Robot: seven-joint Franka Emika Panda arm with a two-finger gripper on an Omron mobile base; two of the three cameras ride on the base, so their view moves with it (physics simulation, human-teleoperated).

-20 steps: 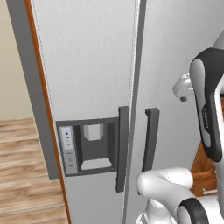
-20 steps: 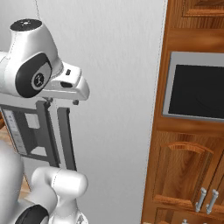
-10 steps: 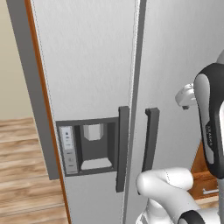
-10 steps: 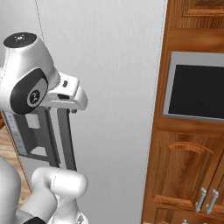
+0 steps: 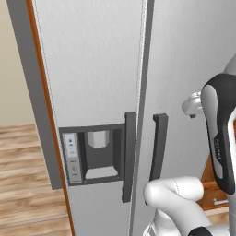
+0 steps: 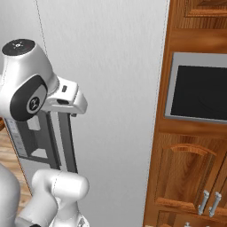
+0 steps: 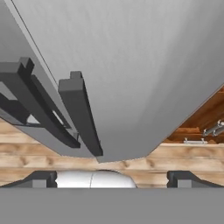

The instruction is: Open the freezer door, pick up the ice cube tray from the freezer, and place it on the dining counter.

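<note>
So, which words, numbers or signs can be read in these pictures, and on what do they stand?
No text is legible.
Small marks on the pale button strip of the recessed dark grey dispenser panel: too small to read.
A white mark on the robot's round dark joint cap: too blurred to read.

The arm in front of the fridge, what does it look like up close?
The arm is glossy white with rounded, tube-like links and dark grey joint caps, one cap bearing a small white mark. A dark band runs down the upper link. The gripper ends in two small dark fingertips.
</note>
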